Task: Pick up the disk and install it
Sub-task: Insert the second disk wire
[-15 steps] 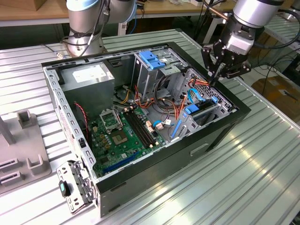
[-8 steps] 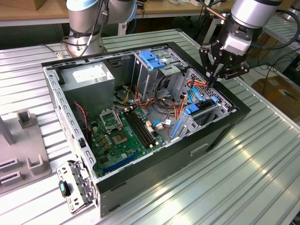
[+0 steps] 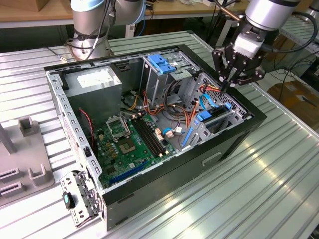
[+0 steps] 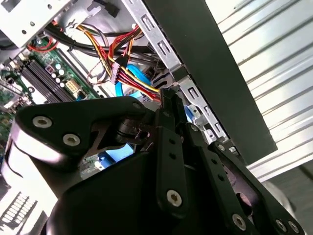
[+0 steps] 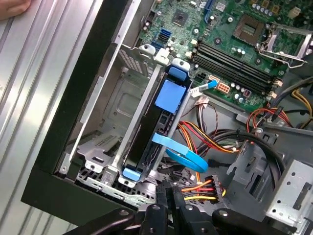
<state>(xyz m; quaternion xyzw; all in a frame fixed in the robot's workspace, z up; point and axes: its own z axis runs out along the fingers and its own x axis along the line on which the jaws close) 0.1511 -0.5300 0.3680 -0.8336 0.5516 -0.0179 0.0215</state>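
Over the drive-bay corner of the open PC case (image 3: 234, 139), the gripper (image 3: 224, 85) hangs tip-down just above the disk (image 3: 215, 115), fingers closed at the tip with a power connector between them as far as I can tell.

Disk is edge-up in the metal bay by the case wall, blue side rails showing. In the first wrist view the disk (image 5: 159, 120) runs lengthwise in the slot, blue tab on top, with a blue SATA cable (image 5: 182, 154) draped across it. Looks seated or close to it; can't confirm it's fully home.

The power connector with its red/yellow/black wire bundle (image 5: 200, 188) is gripped between the fingertips (image 5: 168, 196); in the second wrist view the same bundle (image 4: 128, 66) runs just ahead of the finger tip (image 4: 168, 98).

Risks, my read:
- Fingers snag the SATA cable: it is in the approach path, so a pull could dislodge a connector.
- Pushing down off-centre on the disk could cock it in the rails and jam it.
- Tip clipping the bay's sheet-metal edge next to the case wall.

Labels: white sticker on the power supply (image 3: 94, 79), print not readable. No brand text I can make out anywhere.
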